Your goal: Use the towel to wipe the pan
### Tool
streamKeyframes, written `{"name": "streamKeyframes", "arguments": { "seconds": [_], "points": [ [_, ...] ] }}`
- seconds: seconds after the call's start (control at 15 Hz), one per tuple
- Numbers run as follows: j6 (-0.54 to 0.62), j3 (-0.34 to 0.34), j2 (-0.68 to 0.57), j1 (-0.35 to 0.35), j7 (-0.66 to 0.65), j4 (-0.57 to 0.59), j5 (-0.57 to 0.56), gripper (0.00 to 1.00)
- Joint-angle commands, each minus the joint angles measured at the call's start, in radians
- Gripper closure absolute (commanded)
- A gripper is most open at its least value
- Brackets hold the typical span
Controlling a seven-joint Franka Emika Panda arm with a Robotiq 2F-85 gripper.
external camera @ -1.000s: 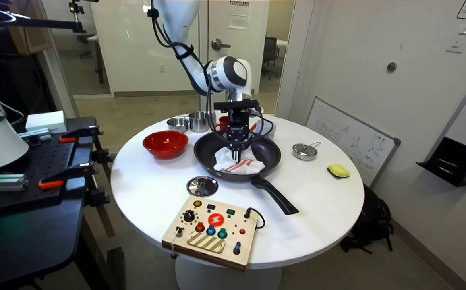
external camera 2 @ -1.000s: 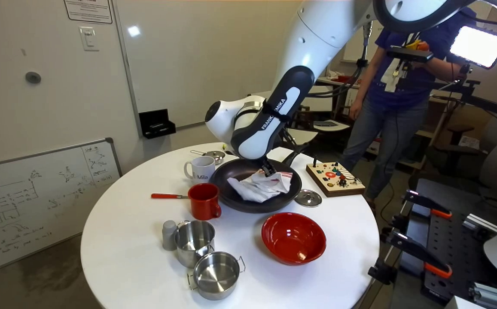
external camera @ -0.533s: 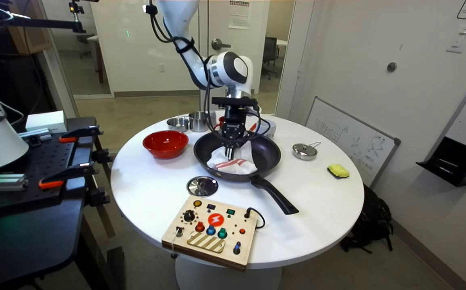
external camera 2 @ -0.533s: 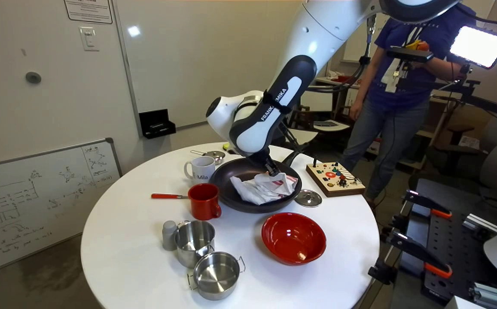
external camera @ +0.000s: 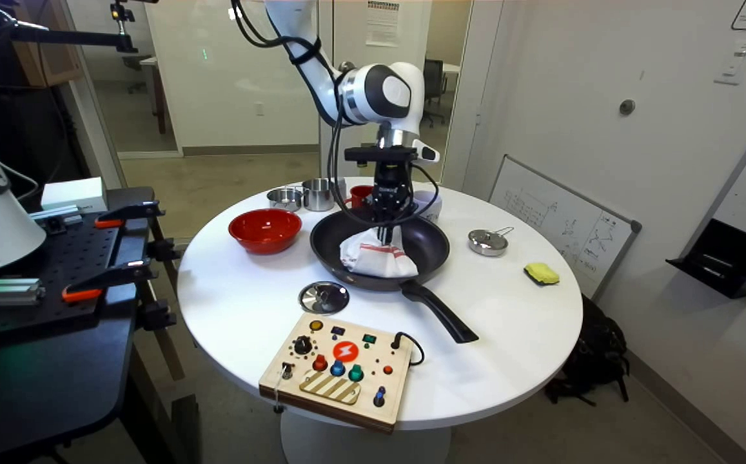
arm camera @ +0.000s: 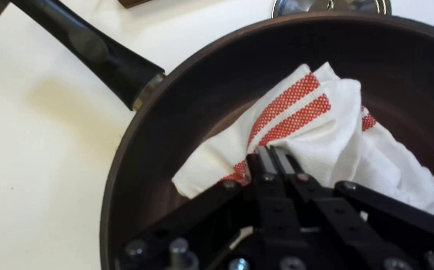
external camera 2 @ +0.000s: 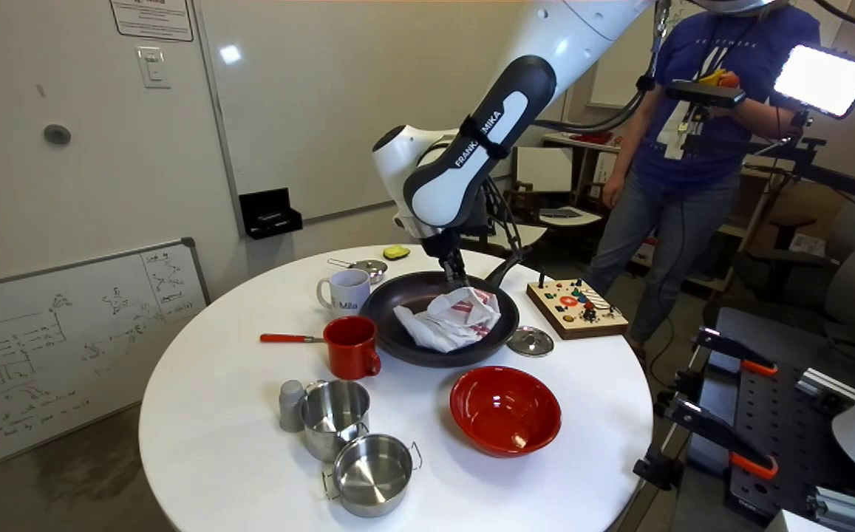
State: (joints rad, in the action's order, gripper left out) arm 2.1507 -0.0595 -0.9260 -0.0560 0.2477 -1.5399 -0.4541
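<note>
"Standing at the upper right of an exterior view, a person (external camera 2: 708, 170) appears in that frame alone. How is the gripper (arm camera: 270, 148)?"

"Nearly closed: at lower centre in the wrist view, its fingers (arm camera: 266, 161) sit close together, pinching the towel (arm camera: 314, 150)."

"And the towel's place?"

"Bunched in the pan (arm camera: 145, 165), fanned around the fingers, mostly above and right of them in the wrist frame; in both exterior views, just below them near mid-frame."
</note>
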Motion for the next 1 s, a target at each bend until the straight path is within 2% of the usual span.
{"name": "streamKeyframes", "arguments": {
  "seconds": [0.0, 0.2, 0.4, 0.6, 0.67, 0.93],
  "points": [
    [0.110, -0.012, 0.070, -0.004, -0.114, -0.107, 0.013, 0.68],
    [0.235, -0.025, 0.106, -0.010, -0.201, -0.183, 0.009, 0.46],
    [0.421, -0.048, 0.149, -0.011, -0.298, -0.275, 0.015, 0.24],
    [0.481, -0.048, 0.203, 0.003, -0.290, -0.350, 0.047, 0.03],
    [0.465, -0.026, 0.233, 0.025, -0.256, -0.376, 0.081, 0.00],
    [0.489, 0.042, 0.366, 0.110, -0.161, -0.481, 0.207, 0.00]
  ]
}}
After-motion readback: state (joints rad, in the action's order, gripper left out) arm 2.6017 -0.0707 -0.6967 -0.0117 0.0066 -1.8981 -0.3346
